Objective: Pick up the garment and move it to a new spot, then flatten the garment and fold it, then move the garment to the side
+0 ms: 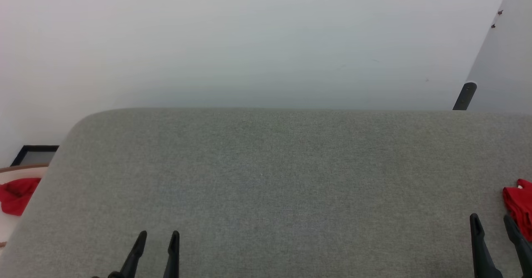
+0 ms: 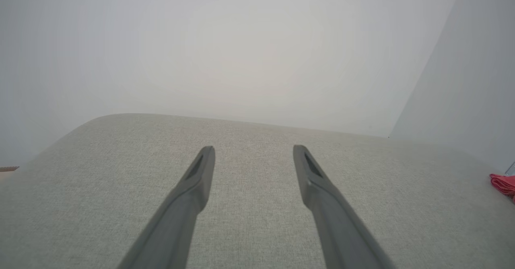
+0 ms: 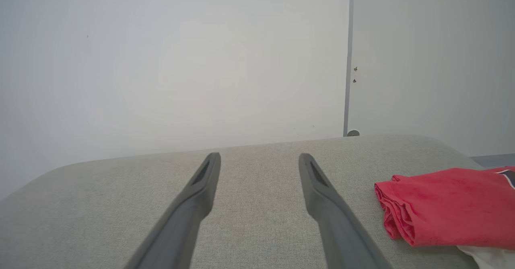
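Where the pale wall [image 1: 249,41] rises plain behind everything, we meet the far limit of our room; it turns a corner at the right into a grey side panel [image 1: 507,62]. Below it lies the grey fabric surface [image 1: 266,166], its far edge running straight along the wall and its far left corner rounded, from which the left edge slants down toward us. The right wrist view shows its far right corner rounded too. Open fabric stretches across the whole middle, between our two grippers and onward to the far edge. The garment [image 3: 446,204] lies on the surface near its right edge, a folded red bundle with a bit of white under it, just beside our right gripper [image 1: 491,217] yet apart from its outer finger. Our left gripper [image 1: 159,234] sits low at the near left and our right gripper low at the near right, each over the fabric with fingers spread wide and gripping nothing. Beyond the left edge a red cloth scrap [image 1: 16,195] rests on a pale top [image 1: 7,228], with a black frame [image 1: 35,155] behind it. A short dark post [image 1: 465,96] stands at the far right edge, and two small dark fixings [image 1: 500,12] dot the panel.
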